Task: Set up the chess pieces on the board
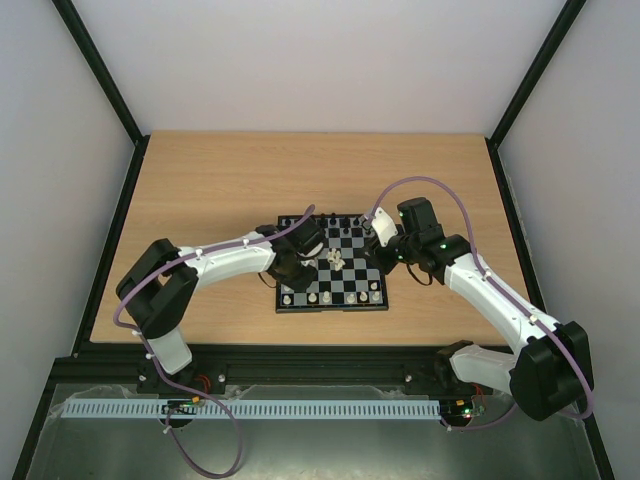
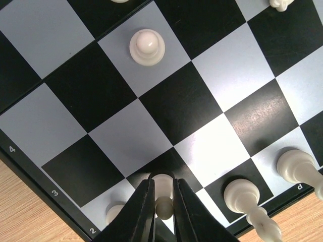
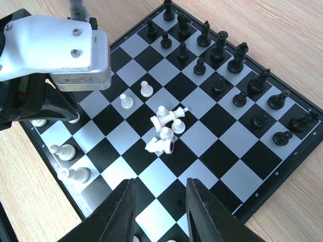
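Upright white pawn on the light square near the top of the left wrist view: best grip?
Pinch the white pawn at its round head, coming straight down from above. It stands upright with nothing touching it, and the head is narrower than the base.

Board point(image 1: 330, 307) sits mid-bench point(image 1: 200, 200), right between the two arms. Along its far edge stand the far rows point(image 3: 221, 65), two lines deep. Dead centre lies a heap point(image 3: 164, 132) of toppled pieces, on and against one another. Left of the heap stand two lone pieces point(image 3: 146, 88), between it and the left tool point(image 2: 162, 180). That tool is down near the board's left near corner, pinching the gripped piece point(image 2: 163, 205), which stands there with neighbours either side. The near-edge row point(image 1: 328, 297) runs along the front. The right tool point(image 3: 160, 189) hangs over the board's right edge, fingers apart.
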`<state>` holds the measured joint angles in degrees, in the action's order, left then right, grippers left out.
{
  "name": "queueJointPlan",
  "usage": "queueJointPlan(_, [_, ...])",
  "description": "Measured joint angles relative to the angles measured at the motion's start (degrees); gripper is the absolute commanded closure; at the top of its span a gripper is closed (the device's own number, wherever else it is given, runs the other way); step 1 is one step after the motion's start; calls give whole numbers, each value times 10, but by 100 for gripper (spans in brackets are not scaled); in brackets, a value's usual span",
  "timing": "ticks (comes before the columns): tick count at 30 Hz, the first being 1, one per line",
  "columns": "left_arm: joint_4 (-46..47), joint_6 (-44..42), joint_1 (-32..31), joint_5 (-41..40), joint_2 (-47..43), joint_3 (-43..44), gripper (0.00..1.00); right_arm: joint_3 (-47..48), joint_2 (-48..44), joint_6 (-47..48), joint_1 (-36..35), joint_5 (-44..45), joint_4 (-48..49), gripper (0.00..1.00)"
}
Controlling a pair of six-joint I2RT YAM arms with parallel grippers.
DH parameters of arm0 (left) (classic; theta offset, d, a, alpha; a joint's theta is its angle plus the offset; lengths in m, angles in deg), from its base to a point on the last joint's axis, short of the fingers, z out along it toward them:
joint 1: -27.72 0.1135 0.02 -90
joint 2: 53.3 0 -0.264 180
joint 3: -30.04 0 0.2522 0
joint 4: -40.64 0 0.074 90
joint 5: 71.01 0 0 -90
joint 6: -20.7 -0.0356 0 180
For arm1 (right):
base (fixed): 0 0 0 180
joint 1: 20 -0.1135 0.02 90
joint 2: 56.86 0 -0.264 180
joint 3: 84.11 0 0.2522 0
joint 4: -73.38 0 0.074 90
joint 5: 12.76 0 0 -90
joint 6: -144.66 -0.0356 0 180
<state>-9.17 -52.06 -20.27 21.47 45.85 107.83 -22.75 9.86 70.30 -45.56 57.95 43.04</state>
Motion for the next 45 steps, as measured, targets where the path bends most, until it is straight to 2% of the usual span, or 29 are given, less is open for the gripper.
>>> queueJointPlan(9, [-8, 4, 0, -10, 0, 9, 72, 0, 0, 0, 0, 0, 0, 70])
queueJointPlan(20, [8, 9, 8, -54, 10, 82, 59, 0, 2, 0, 0, 0, 0, 70])
queueJointPlan(23, [17, 8, 11, -56, 31, 103, 59, 0, 2, 0, 0, 0, 0, 70])
queueJointPlan(32, [26, 7, 23, -55, 79, 113, 72, 0, 2, 4, 0, 0, 0, 70])
queueJointPlan(45, [27, 1, 24, -45, 91, 113, 82, 0, 6, 5, 0, 0, 0, 70])
